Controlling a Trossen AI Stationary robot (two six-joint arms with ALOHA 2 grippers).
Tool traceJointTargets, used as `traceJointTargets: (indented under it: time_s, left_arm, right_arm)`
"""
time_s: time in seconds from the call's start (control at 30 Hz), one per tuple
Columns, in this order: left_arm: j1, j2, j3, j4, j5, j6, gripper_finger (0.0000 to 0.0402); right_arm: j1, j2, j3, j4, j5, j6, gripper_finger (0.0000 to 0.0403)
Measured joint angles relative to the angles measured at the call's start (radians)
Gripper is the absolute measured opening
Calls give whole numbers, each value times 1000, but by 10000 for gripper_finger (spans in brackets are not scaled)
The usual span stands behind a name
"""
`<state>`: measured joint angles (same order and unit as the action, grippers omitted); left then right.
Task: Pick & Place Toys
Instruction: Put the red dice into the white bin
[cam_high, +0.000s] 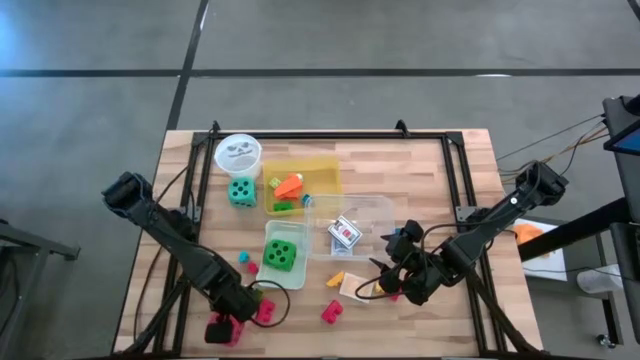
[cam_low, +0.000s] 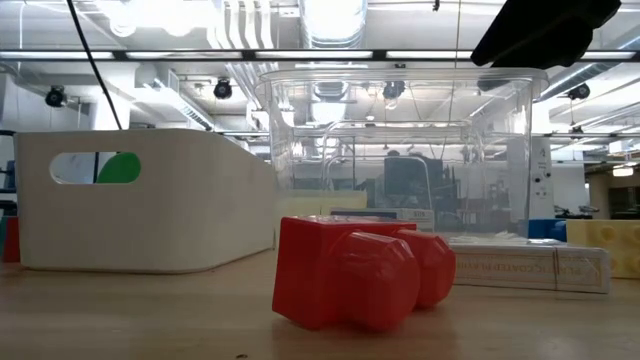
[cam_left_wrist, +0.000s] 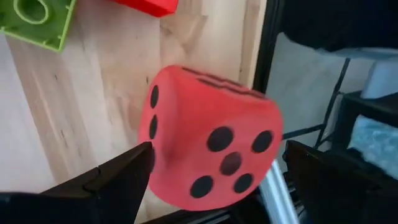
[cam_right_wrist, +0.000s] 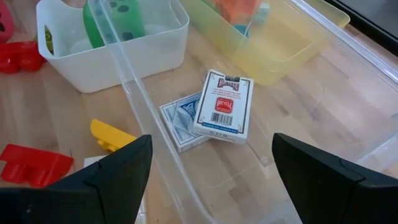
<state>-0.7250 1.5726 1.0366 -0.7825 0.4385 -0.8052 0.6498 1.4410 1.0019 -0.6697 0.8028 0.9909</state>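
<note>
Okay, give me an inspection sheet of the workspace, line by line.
Surface: wooden table with a black frame along its edges.
Job's things: red die at the near left corner; green die in the white bin; teal die; card packs in the clear box; red block; yellow block.
Clutter: yellow tray, white cup.
Hands: left hand open around the red die; right hand open above the clear box.
Cables: wires off the right edge.
Surroundings: grey floor; no people seen.
</note>
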Motion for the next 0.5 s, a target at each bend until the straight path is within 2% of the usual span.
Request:
traceJointTargets:
  time_s: [0.5]
  left_arm:
    - [-7,0,-29,17,-1,32,356]
  right_arm:
    - [0,0,0,3,0,0,325]
